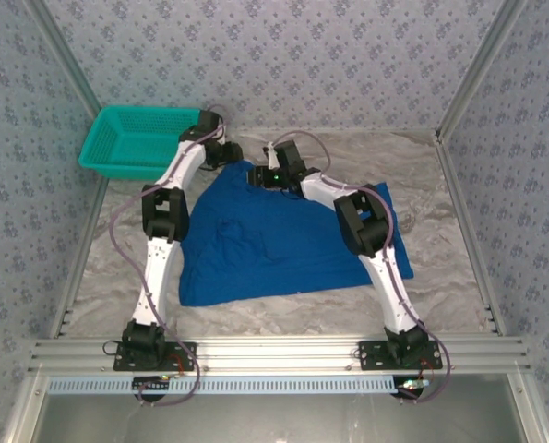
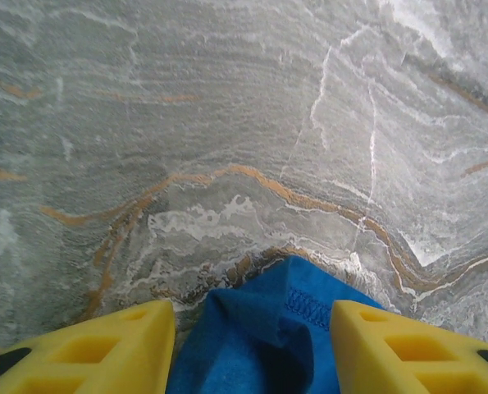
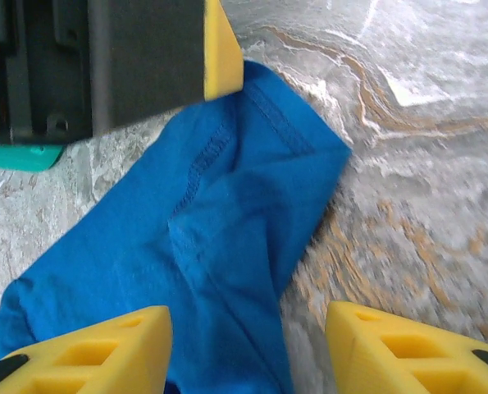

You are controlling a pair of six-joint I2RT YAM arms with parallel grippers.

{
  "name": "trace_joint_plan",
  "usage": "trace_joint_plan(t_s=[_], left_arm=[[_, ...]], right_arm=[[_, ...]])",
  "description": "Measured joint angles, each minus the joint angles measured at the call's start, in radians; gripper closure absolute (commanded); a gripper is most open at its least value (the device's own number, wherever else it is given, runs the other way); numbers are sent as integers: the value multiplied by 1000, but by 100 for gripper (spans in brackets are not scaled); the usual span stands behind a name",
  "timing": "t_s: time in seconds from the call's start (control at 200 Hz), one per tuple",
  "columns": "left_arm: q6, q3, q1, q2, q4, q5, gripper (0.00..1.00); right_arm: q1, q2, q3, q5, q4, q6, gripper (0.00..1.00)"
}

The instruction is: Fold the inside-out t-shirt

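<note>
The left pincer (image 2: pixel 252 316) is open, a stitched corner of the shirt (image 2: pixel 256 353) between its fingers. The right pincer (image 3: pixel 248 316), open too, hangs over the shirt.

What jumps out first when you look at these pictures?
The bright blue t-shirt lies spread on the marbled table, the boldest thing there. A teal basket sits at the far left corner. The left end effector and right end effector, yellow-fingered and open, both straddle the shirt's far edge.
</note>
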Motion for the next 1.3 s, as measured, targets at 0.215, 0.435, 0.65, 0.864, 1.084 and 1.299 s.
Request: trace_joint_plan(t_s=[0.215, 0.435, 0.65, 0.864, 1.084, 1.299], left_arm=[[1, 0, 2, 2, -3, 18, 51], [0, 8, 8, 12, -3, 25, 58], [-11, 53, 18, 38, -24, 52, 64], [-40, 80, 29, 52, -30, 103, 49], [-57, 80, 35, 52, -23, 144, 41], [-62, 81, 38, 52, -21, 157, 40]], right_arm=[[24, 111, 203, -11, -88, 24, 59], [35, 135, 257, 3, -182, 30, 82], [21, 141, 280, 8, -216, 48, 89], [-8, 137, 271, 4, -197, 77, 92], [-56, 108, 192, 0, -148, 113, 96], [-106, 78, 136, -8, -103, 139, 83]])
